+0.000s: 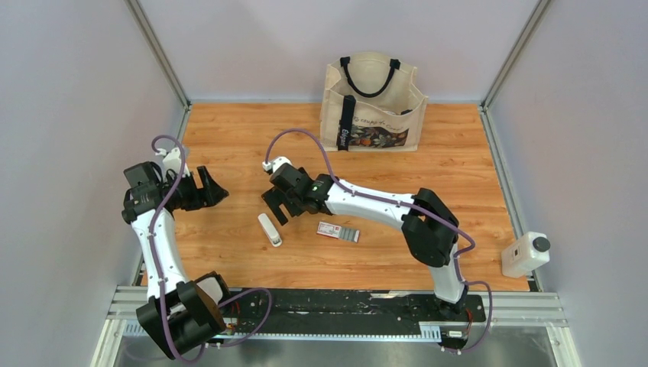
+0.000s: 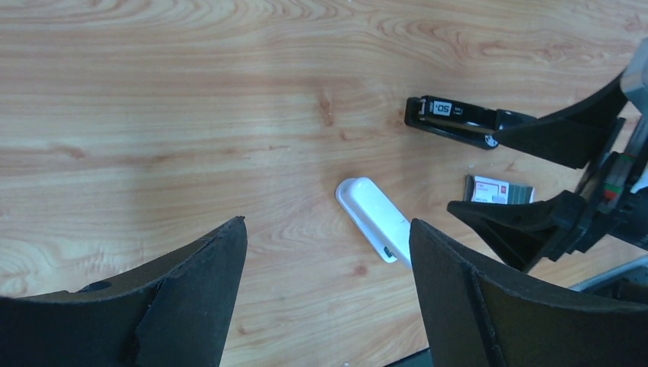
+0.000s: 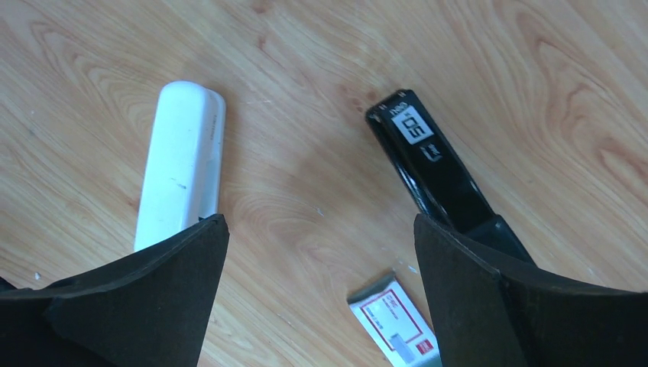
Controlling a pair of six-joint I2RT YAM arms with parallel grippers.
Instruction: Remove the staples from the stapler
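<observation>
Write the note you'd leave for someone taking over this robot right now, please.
Left gripper: fingers open, empty, above the wooden table, left of the items.
Right gripper: fingers open, empty, over the gap between the long white plastic stapler and the slim black stapler with a "50" label.
Both staplers lie flat, apart; the flat red-white-grey little box lies beside them.
Done: nothing that shows; no silvery staple strip in view.
Left: grasp a stapler, open it, take the staples out.
</observation>
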